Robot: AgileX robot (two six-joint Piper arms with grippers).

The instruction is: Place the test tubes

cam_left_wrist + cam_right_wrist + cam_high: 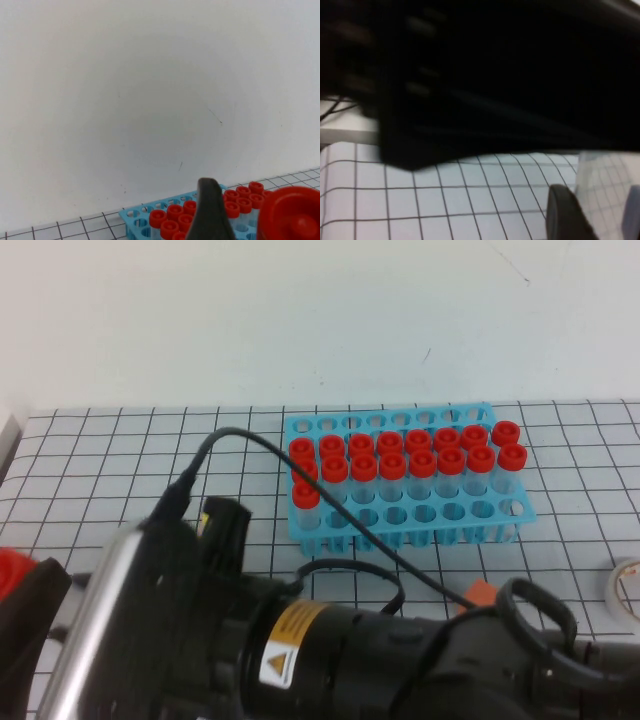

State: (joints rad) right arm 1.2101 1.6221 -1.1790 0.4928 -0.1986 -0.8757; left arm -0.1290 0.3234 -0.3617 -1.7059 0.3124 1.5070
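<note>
Test tubes (pixel 392 465) in rack (pixel 400 517), gridded table (pixel 100 460)

Clear test tubes (pixel 391 465) with red caps are stood upright in a blue rack (pixel 440 515) near the worktop's (pixel 120 460) far edge. Two middle rows are filled; one lone tube (pixel 306 502) is set in the next row.

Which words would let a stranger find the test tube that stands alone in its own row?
On the gridded table stands a blue rack. Two full rows of red-capped tubes run across it, toward its back. The lone test tube stands just in front of them at the rack's left end, the only one in its row.
</note>
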